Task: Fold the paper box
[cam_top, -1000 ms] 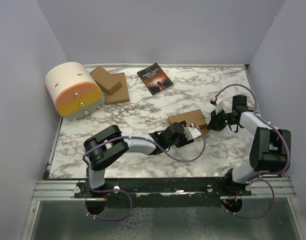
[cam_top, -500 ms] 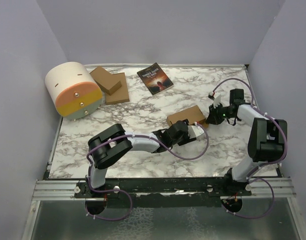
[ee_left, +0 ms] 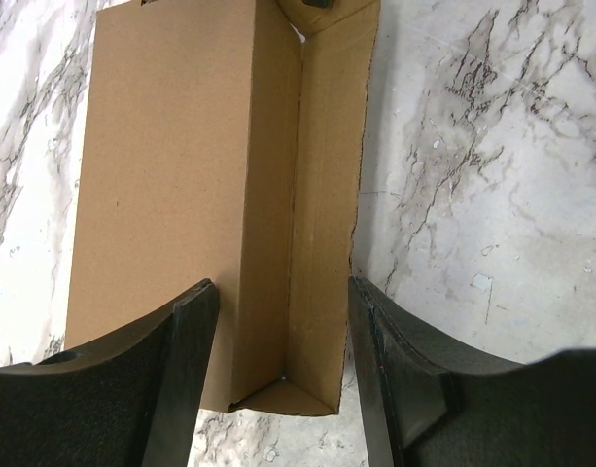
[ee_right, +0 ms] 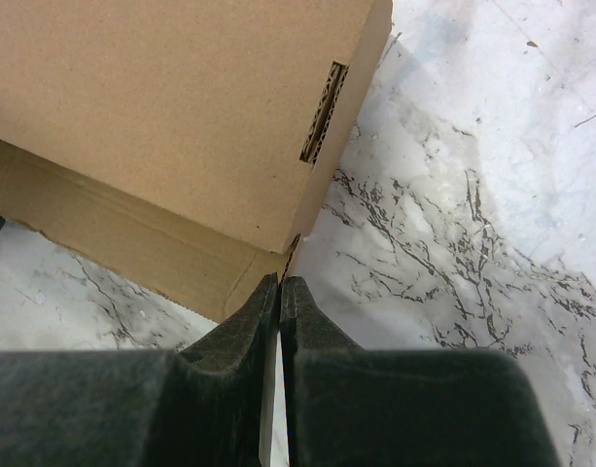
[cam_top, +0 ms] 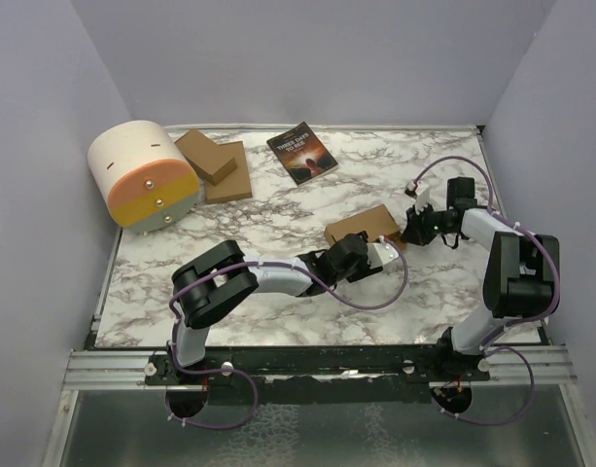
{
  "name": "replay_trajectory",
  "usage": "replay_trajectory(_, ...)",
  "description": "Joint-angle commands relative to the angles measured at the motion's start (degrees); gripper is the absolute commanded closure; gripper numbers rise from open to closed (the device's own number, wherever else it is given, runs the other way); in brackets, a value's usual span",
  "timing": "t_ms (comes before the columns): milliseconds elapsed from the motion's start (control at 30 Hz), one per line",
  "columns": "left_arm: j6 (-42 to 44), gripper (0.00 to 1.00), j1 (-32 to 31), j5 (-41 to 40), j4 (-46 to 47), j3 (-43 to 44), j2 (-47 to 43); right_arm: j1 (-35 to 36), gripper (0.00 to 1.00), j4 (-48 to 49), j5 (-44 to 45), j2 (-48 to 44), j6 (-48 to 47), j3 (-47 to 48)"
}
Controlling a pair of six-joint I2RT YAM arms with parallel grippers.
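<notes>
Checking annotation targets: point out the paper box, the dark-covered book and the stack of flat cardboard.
paper box (cam_top: 361, 226), top external view, on its top panel.
book (cam_top: 302, 153), top external view, middle of its cover.
cardboard stack (cam_top: 205, 155), top external view, on the top piece.

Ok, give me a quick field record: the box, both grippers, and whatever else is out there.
box: plain brown cardboard paper box, formed into a carton, one long flap lying open beside it
left gripper: jaws apart, straddling the box's flap side at one end; contact unclear
right gripper: shut, tips at a corner of the box
other items: dark-covered book, stack of flat brown cardboard pieces, cream and orange drum-shaped container, all farther back
</notes>
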Motion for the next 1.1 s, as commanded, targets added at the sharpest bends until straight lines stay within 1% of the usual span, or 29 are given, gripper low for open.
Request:
replay_trajectory(0, -2.70, 0.44, 0.98, 2.08, -9.21, -0.15, 3.86, 0.66, 0.96, 2.04, -0.95, -1.30, -1.49, -2.37)
replay_trajectory(300, -3.20, 0.44, 1.14, 2.28, -9.70, -0.06, 3.92, 0.67, 0.95, 4.07, -0.08, -3.60, -1.80, -5.29)
replay_trajectory(633, -3.24, 0.44, 1.12, 2.41, -9.92, -0.20, 3.72, 0.58, 0.93, 4.33, 2.17, -3.82, 0.22, -5.97)
replay_trajectory(900, -3.31, 0.44, 1.17, 2.48, -9.97, -0.14, 3.70, 0.58, 0.94, 6.13, 2.50, -5.82, 1.21, -7.29)
replay_trajectory(1067, -3.35, 0.44, 1.10, 2.65, -9.96, -0.04, 3.80, 0.58, 0.94, 6.09, 2.68, -5.41, 1.79, -7.22)
